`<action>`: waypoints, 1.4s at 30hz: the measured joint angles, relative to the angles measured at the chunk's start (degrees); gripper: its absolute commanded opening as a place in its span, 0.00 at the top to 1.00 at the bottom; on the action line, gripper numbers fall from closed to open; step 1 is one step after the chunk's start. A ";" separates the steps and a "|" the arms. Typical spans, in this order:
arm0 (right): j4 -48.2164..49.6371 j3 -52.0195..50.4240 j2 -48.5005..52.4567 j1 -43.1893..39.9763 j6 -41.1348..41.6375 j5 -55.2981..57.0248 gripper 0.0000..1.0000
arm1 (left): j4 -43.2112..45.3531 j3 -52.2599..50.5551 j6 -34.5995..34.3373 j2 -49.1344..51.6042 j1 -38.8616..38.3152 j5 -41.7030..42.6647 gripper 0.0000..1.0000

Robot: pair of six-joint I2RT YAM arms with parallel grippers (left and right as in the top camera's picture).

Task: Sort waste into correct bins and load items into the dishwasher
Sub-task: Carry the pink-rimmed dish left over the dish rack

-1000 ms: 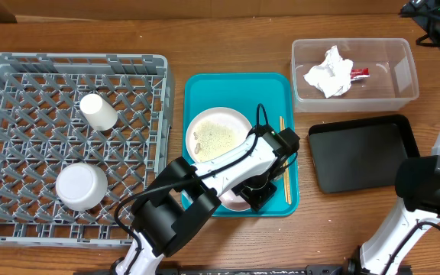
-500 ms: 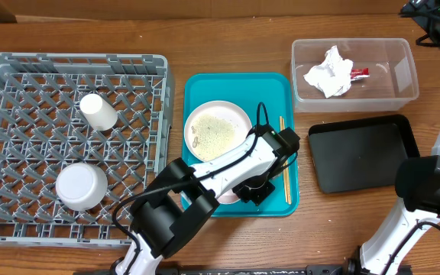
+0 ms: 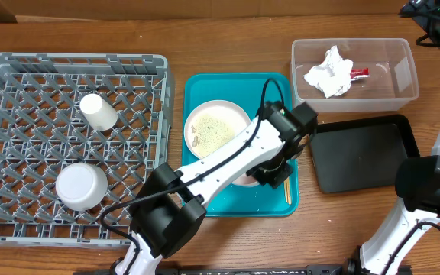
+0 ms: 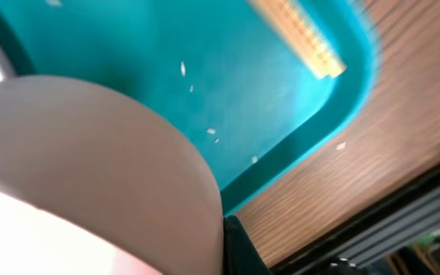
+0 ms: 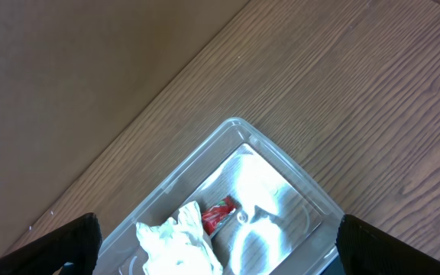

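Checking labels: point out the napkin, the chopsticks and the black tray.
napkin [image 3: 327,72], overhead view, middle of the crumpled wad.
chopsticks [image 3: 287,192], overhead view, the near end.
black tray [image 3: 365,153], overhead view, bare floor.

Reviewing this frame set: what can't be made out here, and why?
Overhead: the left arm hides the grip on the small bowl.
Left wrist: heavy blur; the top edge cuts off the chopsticks.
Right wrist: the bottom edge crops the clear tub and napkin.
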 measured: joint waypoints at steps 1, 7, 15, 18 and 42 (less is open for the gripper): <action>-0.02 0.00 0.00 0.00 -0.07 0.04 0.00 | -0.37 1.88 0.00 0.00 0.33 0.17 0.96; 0.02 0.00 0.00 0.02 0.00 0.02 0.00 | -0.61 14.97 0.00 0.00 5.88 2.78 0.96; 0.00 0.00 0.00 0.00 0.00 0.00 0.00 | 0.42 25.22 0.00 0.00 24.35 14.43 0.96; 0.02 0.00 0.00 0.00 -0.02 0.02 0.00 | 1.03 25.27 -0.20 0.02 33.59 19.34 0.96; 0.00 0.00 0.00 0.00 -0.02 0.00 0.00 | 13.99 19.85 0.20 0.55 82.34 57.40 0.96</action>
